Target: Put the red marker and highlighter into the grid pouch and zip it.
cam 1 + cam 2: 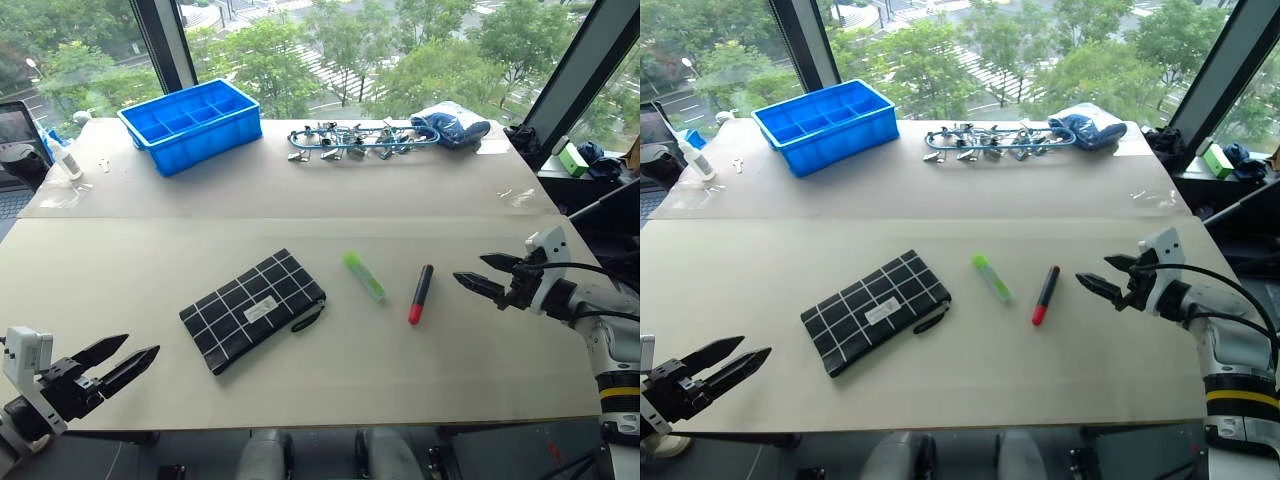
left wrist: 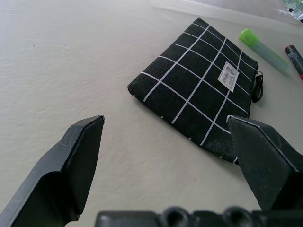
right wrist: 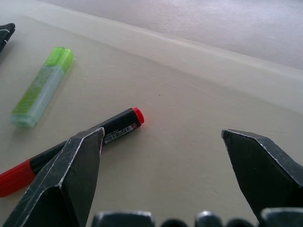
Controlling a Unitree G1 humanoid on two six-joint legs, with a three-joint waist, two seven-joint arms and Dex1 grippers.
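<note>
Approaching the marker [image 1: 420,293] with the right gripper [image 1: 487,275], fingers spread, empty. Marker lies on the counter [image 1: 120,270] beside the highlighter [image 1: 364,276]; pouch [image 1: 253,308] further left (zip looks closed). Left gripper [image 1: 125,361] spread, near pouch. Advice: straddle the barrel mid-length, descend squarely.

Blue compartment bin [image 1: 192,124] on far left of table [image 1: 120,290]. Metal clips on blue ring [image 1: 350,141] at far middle. Blue-white cloth bundle [image 1: 450,124] beside them. White bottle [image 1: 62,156] at left edge.
</note>
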